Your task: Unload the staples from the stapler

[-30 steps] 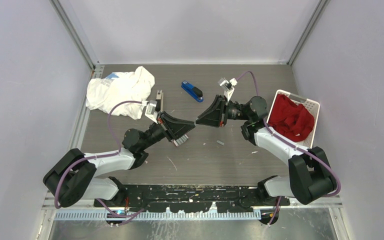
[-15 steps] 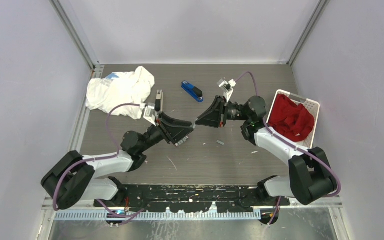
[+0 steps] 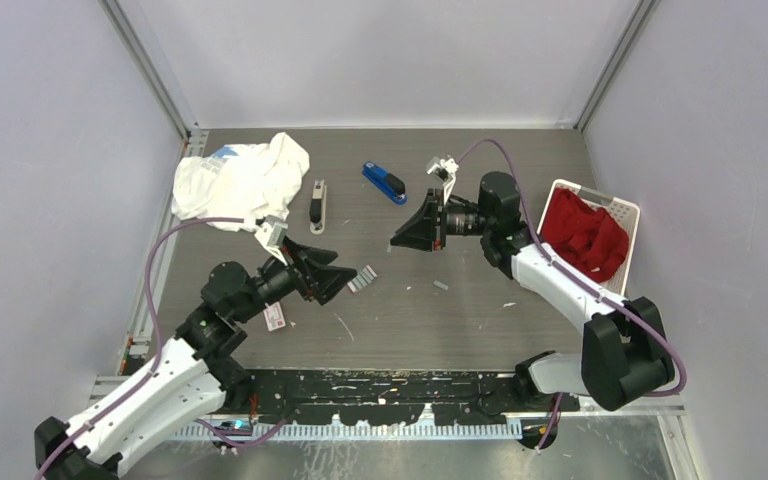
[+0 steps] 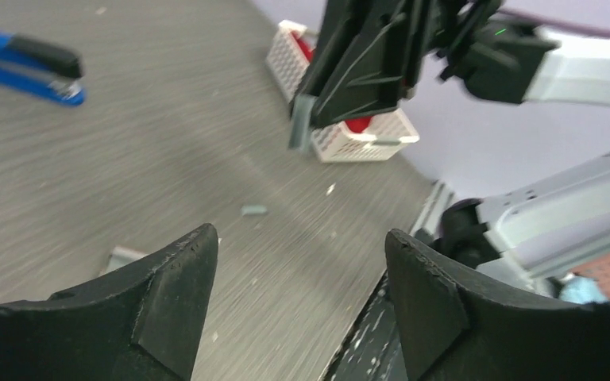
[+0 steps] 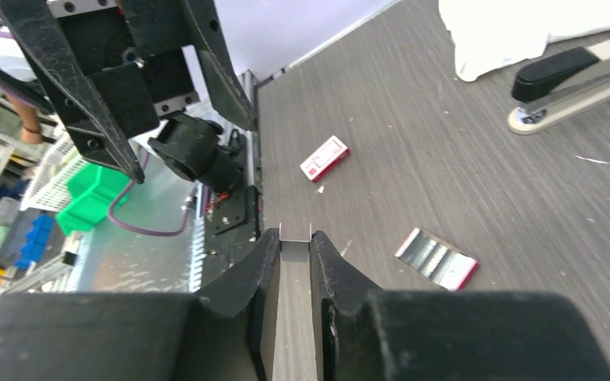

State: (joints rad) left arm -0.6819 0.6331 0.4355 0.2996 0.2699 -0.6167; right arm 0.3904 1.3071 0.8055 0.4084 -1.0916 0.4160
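Staples point(image 5: 295, 274) — seemingly one strip — sit pinched in the right hand point(image 5: 294, 237); left hand point(image 4: 299, 240) stands open.

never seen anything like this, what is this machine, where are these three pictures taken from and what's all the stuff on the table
These are two robot arms bolted at the near edge of a table. One picture looks down from above and shows the left arm and the right arm. The other two come from small cameras on each wrist, so the black shapes at the bottom are that arm's own jaws. On the table lie a blue stapler, a grey and black stapler, a white cloth, a small white-and-red box, a silvery ridged block with a red edge, and a white basket with a red cloth. The right arm's jaws are shut on a thin grey staple strip. The left arm's jaws stand open and empty.
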